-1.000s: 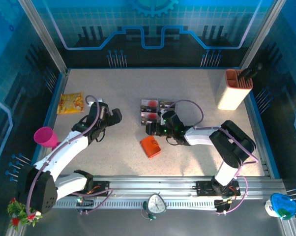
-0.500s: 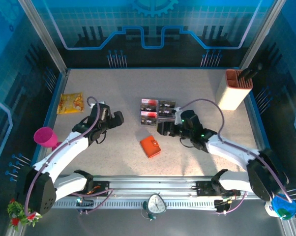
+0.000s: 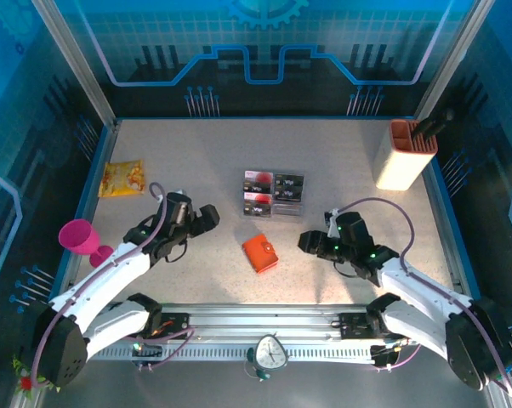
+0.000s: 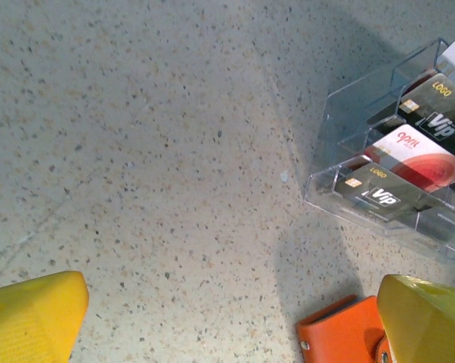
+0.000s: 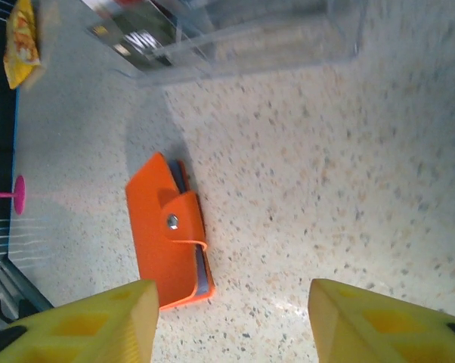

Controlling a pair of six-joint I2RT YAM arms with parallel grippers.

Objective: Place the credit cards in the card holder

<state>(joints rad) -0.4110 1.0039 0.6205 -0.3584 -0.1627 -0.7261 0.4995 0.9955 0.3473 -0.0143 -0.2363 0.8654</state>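
Observation:
The card holder (image 3: pixel 260 252) is a small orange wallet lying closed on the table, its clasp tab snapped. In the right wrist view the card holder (image 5: pixel 167 242) lies just ahead of my left-hand finger. The credit cards (image 3: pixel 273 192) sit in a clear tray behind it; black and red-white cards (image 4: pixel 409 162) show in its slots. My left gripper (image 3: pixel 207 218) is open to the left of the wallet, and the wallet's corner (image 4: pixel 341 336) is beside my right fingertip (image 4: pixel 428 321). My right gripper (image 3: pixel 310 243) is open to the right of the wallet, empty.
The clear plastic tray (image 5: pixel 235 38) stands at mid-table. A tall cream-and-orange container (image 3: pixel 405 155) is at the back right. A yellow packet (image 3: pixel 122 178) lies at the back left, and a pink cup (image 3: pixel 77 238) stands at the left edge.
My right gripper has drawn back from the tray to the near right of the wallet, its jaws a little narrower. My left gripper has shifted slightly nearer and to the right.

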